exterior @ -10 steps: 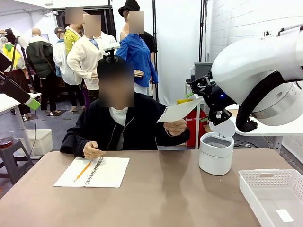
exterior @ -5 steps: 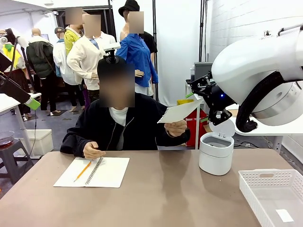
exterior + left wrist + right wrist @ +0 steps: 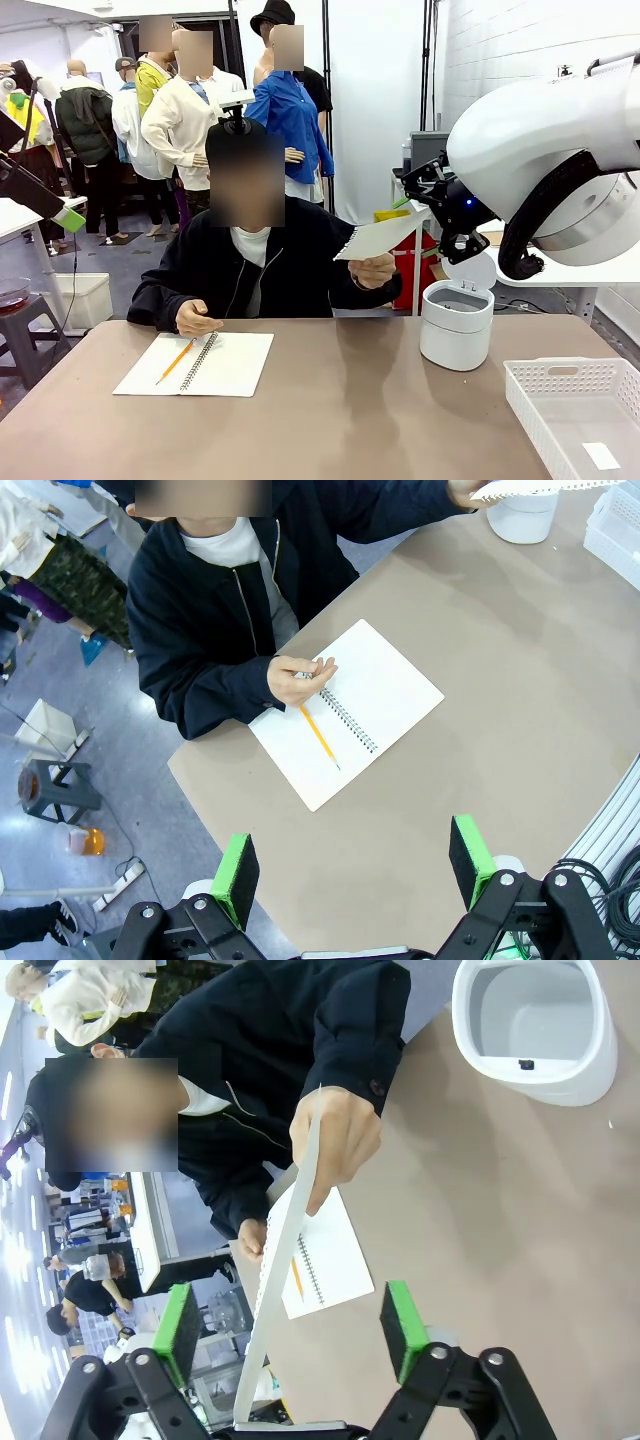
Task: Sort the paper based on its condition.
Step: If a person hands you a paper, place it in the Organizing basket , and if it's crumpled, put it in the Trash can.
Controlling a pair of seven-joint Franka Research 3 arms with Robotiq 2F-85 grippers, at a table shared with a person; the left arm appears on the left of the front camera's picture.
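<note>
While the left gripper (image 3: 350,865) hangs wide open and empty over the counter (image 3: 520,710) near the notebook (image 3: 390,690), the right gripper (image 3: 290,1328) stands spread with the paper (image 3: 283,1250) between its jaws, neither touching it; a person's hand (image 3: 340,1150) holds that sheet up at the counter's far side.

We see bare table (image 3: 350,400) left of the white bin (image 3: 456,325). The paper (image 3: 380,235) hangs above that gap. A basket (image 3: 580,420) blocks the bin's right.
</note>
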